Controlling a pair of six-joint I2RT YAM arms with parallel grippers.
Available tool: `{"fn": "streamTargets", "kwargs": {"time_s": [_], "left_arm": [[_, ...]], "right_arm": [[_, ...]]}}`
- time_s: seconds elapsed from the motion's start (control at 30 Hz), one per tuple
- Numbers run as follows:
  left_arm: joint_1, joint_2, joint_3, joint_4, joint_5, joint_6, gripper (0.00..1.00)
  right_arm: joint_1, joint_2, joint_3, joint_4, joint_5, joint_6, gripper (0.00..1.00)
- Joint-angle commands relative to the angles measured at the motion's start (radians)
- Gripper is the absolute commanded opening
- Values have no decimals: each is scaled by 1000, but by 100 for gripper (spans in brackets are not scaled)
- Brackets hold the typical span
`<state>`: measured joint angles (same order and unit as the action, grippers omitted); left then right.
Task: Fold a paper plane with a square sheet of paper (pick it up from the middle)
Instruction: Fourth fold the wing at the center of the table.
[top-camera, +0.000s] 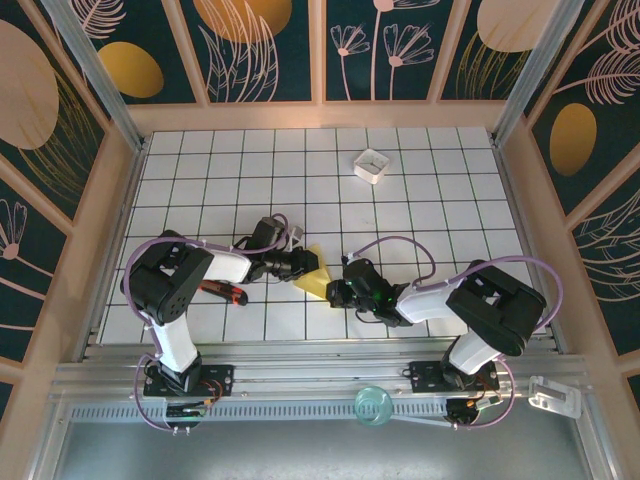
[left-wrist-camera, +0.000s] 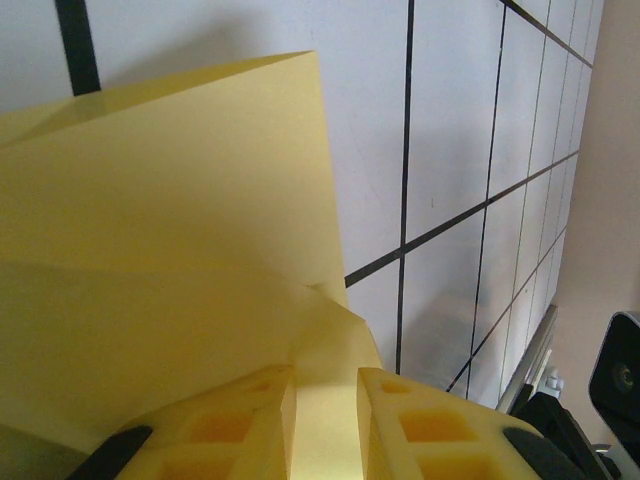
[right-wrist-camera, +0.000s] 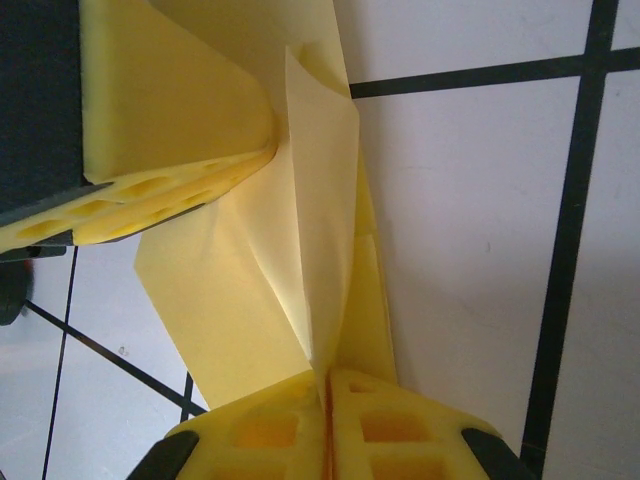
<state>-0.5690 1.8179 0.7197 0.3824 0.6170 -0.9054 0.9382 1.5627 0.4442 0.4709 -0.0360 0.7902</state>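
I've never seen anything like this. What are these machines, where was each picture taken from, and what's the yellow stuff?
Two robot arms are bolted to a gridded table. The overhead picture looks down on both: the left arm and right arm meet over a yellow sheet of paper. The other two pictures come from a camera on each wrist. The right gripper, the yellow blocks, is shut on a fold of the paper. The left gripper has paper between its slightly parted fingers; whether it pinches I cannot tell. A white box and a red-handled tool lie nearby.
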Motion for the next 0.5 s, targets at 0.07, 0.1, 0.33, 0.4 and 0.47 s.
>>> {"fn": "streamTargets", "kwargs": {"time_s": [0.07,0.1,0.33,0.4,0.47], "left_arm": [[12,5,-12,-12,-13,25,25],[12,7,-8,-15,-15,26,25],[16,19,16,-55,-26,40,25],[16,25,20,-70,-25,47,25],[15,33,24,-77,-24,48,25]], "right_arm": [[-5,45,9,-40,-7,-14,9],[-5,46,9,-40,-7,-15,9],[-3,53,7,-41,-5,-25,9],[-1,55,8,-42,-4,-29,9],[0,59,7,-41,-5,-32,9]]}}
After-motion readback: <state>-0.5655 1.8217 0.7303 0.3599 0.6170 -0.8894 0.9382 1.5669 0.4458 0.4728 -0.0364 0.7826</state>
